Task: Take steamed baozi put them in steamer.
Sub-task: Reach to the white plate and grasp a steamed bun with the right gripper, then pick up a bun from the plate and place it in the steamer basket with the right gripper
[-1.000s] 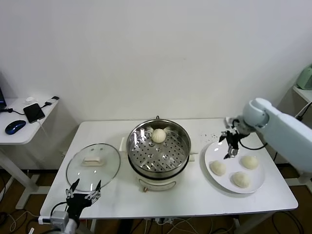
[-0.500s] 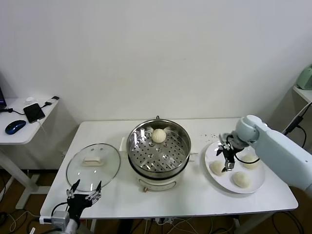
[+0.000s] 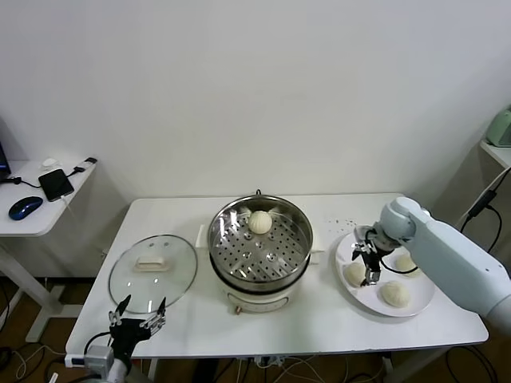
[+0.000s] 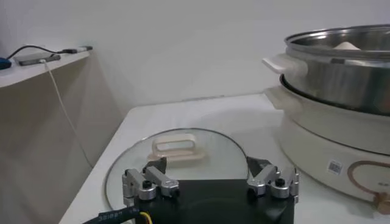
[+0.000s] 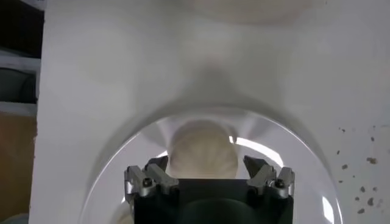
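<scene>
The steamer (image 3: 259, 247) stands mid-table, and one baozi (image 3: 259, 222) lies on its perforated tray at the back. Three more baozi sit on a white plate (image 3: 421, 297) to the right: one on its left side (image 3: 354, 274), one at the front (image 3: 394, 293) and one at the back (image 3: 409, 262). My right gripper (image 3: 368, 270) is open, low over the plate beside the left baozi. In the right wrist view that baozi (image 5: 202, 149) lies just ahead of the gap between the spread fingers of my right gripper (image 5: 207, 173), untouched. My left gripper (image 3: 137, 307) hangs open at the table's front left.
A round glass lid (image 3: 152, 271) with a cream handle lies flat to the left of the steamer, just ahead of my left gripper (image 4: 210, 176). Dark crumbs (image 3: 343, 221) dot the table behind the plate. A side desk (image 3: 40, 199) with a phone and a mouse stands far left.
My right gripper has dropped and shifted left, from above the plate's back edge down to the left baozi. The left arm has not moved.
</scene>
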